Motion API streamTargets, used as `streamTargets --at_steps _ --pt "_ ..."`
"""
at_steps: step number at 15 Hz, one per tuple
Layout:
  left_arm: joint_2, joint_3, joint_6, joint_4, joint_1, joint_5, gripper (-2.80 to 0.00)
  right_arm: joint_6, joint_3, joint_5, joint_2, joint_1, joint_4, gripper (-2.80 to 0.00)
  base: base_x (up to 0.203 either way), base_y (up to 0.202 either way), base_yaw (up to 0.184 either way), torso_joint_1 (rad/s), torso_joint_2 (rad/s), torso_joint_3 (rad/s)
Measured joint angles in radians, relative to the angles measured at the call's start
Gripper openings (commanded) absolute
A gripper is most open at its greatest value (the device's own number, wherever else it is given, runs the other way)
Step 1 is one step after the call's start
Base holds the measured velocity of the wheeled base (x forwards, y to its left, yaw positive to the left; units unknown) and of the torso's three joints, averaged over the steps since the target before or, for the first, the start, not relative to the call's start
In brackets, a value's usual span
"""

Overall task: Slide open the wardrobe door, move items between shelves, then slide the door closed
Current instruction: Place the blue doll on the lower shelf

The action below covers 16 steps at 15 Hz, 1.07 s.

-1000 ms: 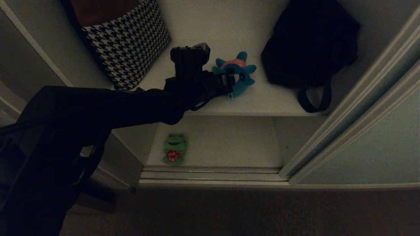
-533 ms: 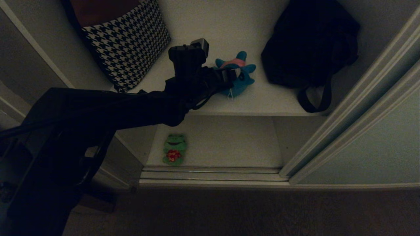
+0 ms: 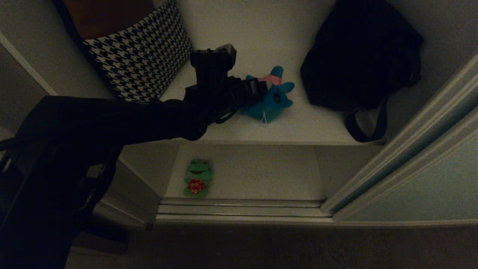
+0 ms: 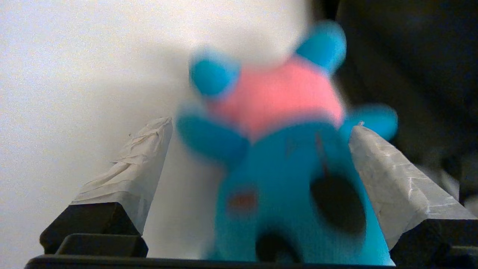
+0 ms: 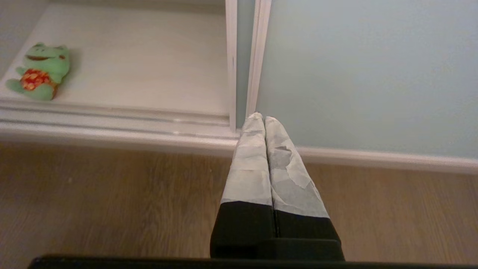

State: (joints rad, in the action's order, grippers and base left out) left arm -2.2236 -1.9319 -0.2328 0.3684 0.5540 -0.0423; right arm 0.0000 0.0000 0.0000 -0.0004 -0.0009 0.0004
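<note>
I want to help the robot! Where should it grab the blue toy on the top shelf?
Around its soft blue body, below the pink back, coming from the front as the open left gripper does now. One finger is at its side, the other stands apart.

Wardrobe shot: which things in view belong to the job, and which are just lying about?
Job:
- blue plush creature with pink back, between open left gripper fingers
- green plush frog with red belly
- upper white shelf board, lower white shelf board
- pale grey-green sliding door

Lying about:
- black-and-white houndstooth cushion
- black strapped bag
- right gripper, shut and empty
</note>
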Motion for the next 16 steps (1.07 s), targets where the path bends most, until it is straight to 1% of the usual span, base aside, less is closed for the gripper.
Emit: streamTargets --at_steps 3,6,7,9,10,11,16 --pt "0.012 0.005 0.001 -0.016 0.001 0.002 0.0 0.0 0.0 0.0 0.0 0.0 0.0 -2.8 0.022 0.0 0.0 0.002 0.0 0.003" --pt "0.028 0.0 -0.02 -0.104 0.001 0.021 0.0 0.0 0.0 0.0 0.0 0.0 0.0 -2.8 0.0 0.0 0.0 0.0 0.0 0.0" --pt "0.032 -0.002 -0.035 -0.12 0.001 0.036 0.0 0.0 0.0 0.0 0.0 0.0 0.0 -2.8 0.0 0.0 0.0 0.0 0.0 0.0" --pt "0.035 -0.004 -0.082 -0.132 0.0 0.089 0.0 0.0 0.0 0.0 0.0 0.0 0.0 -2.8 0.0 0.0 0.0 0.0 0.0 0.0" --pt "0.033 -0.004 -0.094 -0.152 0.0 0.12 0.0 0.0 0.0 0.0 0.0 0.0 0.0 -2.8 0.0 0.0 0.0 0.0 0.0 0.0" --pt "0.033 -0.004 -0.097 -0.175 -0.001 0.135 0.0 0.0 0.0 0.0 0.0 0.0 0.0 -2.8 0.0 0.0 0.0 0.0 0.0 0.0" --pt "0.014 -0.004 -0.098 -0.188 -0.002 0.141 0.0 0.0 0.0 0.0 0.0 0.0 0.0 -2.8 0.0 0.0 0.0 0.0 0.0 0.0"
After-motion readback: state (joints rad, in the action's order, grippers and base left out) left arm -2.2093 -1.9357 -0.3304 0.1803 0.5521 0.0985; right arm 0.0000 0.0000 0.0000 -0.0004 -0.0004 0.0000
